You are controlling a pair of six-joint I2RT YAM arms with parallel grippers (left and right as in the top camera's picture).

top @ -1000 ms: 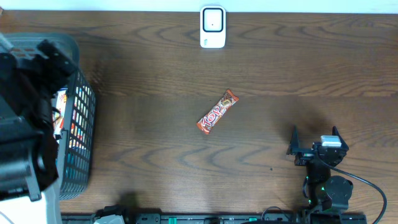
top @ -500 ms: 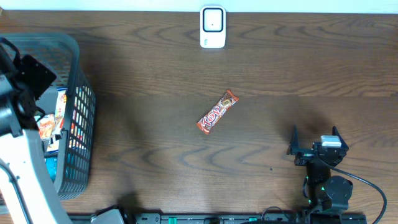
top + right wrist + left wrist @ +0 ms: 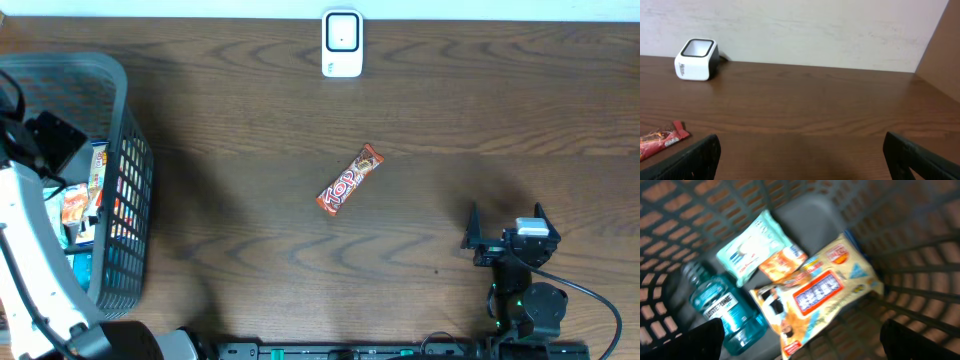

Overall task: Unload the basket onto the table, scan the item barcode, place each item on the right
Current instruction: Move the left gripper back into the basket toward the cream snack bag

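A white barcode scanner (image 3: 342, 43) stands at the table's far edge; it also shows in the right wrist view (image 3: 696, 59). A red candy bar (image 3: 351, 179) lies on the wood mid-table, its end visible low left in the right wrist view (image 3: 660, 137). My left gripper (image 3: 802, 342) hangs open over the inside of the grey mesh basket (image 3: 130, 180), holding nothing. Below it lie a yellow snack bag (image 3: 820, 292), a teal mouthwash bottle (image 3: 725, 305), a pale green wipes pack (image 3: 752, 245) and a small orange packet (image 3: 782, 262). My right gripper (image 3: 505, 225) rests open and empty at the near right.
The basket fills the table's left end, and my white left arm (image 3: 30, 260) reaches over its near-left side. A pale wall (image 3: 800, 25) runs behind the scanner. Bare wood lies between the candy bar and my right gripper (image 3: 800, 160).
My left arm has moved lower and toward the near side over the basket, uncovering more of its rim and contents. The right arm, candy bar and scanner have not moved.
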